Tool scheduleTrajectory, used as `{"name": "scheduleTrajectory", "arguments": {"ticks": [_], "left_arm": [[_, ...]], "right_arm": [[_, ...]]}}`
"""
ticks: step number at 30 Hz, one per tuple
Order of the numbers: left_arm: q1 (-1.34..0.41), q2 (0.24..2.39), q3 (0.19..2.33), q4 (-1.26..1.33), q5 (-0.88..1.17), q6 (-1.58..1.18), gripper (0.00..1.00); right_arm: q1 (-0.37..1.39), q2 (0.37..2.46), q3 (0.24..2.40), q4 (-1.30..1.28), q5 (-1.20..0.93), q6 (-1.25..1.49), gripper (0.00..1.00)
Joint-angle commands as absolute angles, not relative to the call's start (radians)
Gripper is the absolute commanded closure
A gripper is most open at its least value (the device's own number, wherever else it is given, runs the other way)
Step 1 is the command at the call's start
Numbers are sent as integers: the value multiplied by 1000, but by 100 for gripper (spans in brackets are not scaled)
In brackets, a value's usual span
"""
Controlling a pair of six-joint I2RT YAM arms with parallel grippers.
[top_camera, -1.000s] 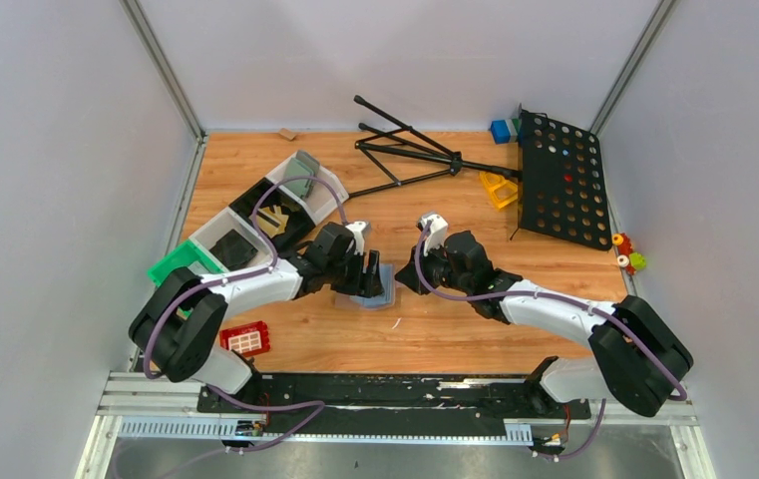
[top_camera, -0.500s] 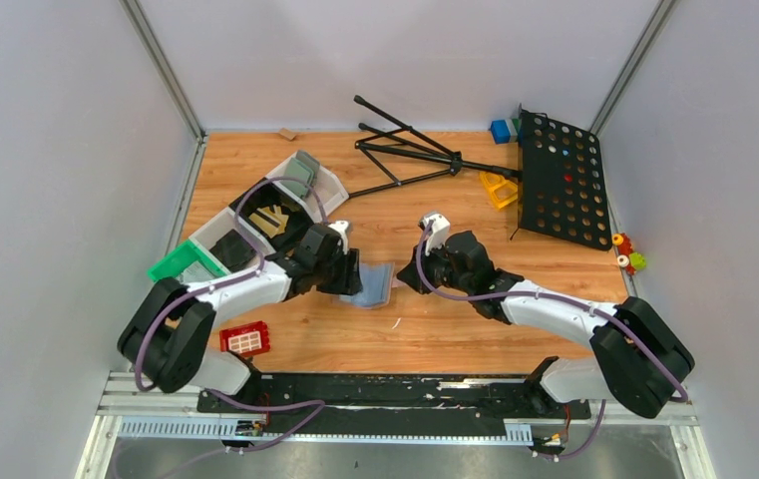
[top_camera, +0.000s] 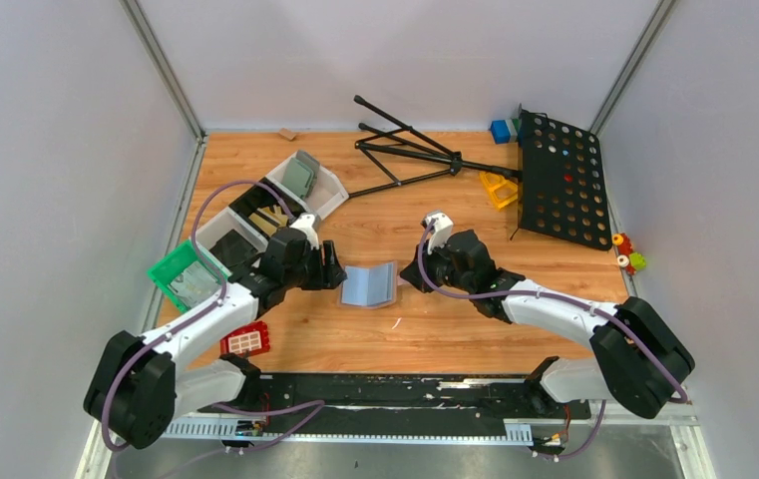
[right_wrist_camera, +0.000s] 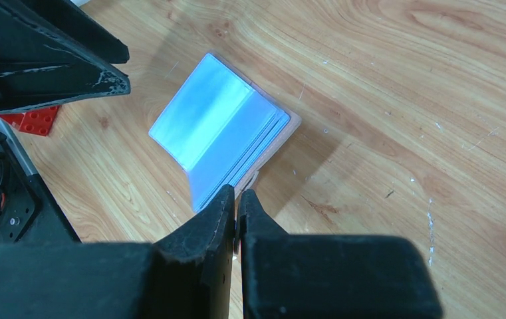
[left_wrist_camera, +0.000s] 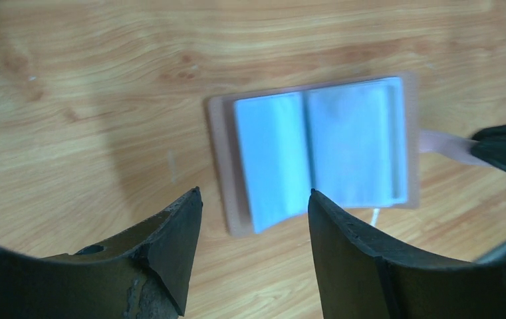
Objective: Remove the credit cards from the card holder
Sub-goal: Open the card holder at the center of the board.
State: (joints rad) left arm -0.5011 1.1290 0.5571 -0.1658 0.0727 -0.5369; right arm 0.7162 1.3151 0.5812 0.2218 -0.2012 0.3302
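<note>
Card holder [top_camera: 369, 284] lies spread open on the counter [top_camera: 455, 329], just ahead of the left end effector [left_wrist_camera: 253, 198], which is open and empty. The right end effector [right_wrist_camera: 237, 198] is pinched shut on its tan tab [left_wrist_camera: 443, 145].

The right fingers [right_wrist_camera: 213, 222], pressed together, meet the near corner of the spread blue holder [right_wrist_camera: 217, 126] on the wooden tabletop [right_wrist_camera: 403, 133]. The left fingers [right_wrist_camera: 50, 80] hover just left of the holder.

Card holder [top_camera: 369, 284] is flanked on both sides. Left tool [top_camera: 335, 276] stands just beside its left edge, jaws apart; right tool [top_camera: 405, 279] stands at its right edge, jaws together. Bare surface [top_camera: 405, 334] leaves the near and far approaches free. Bins [top_camera: 333, 187] crowd the left arm's far side.
</note>
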Motion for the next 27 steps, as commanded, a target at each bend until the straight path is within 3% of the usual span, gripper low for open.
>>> {"name": "scheduleTrajectory", "arguments": {"ticks": [1,8,27], "left_arm": [[-540,1099,557,-29,184,-565,31],[-657,1278,672,-18,202,-547,17],[-673,1455,701,35,262,-548,17]], "right_arm": [[713,1298,584,250,-211,318,100],[712,1307,584,257,-220,320,100],[713,1316,584,264,-236,325,100]]}}
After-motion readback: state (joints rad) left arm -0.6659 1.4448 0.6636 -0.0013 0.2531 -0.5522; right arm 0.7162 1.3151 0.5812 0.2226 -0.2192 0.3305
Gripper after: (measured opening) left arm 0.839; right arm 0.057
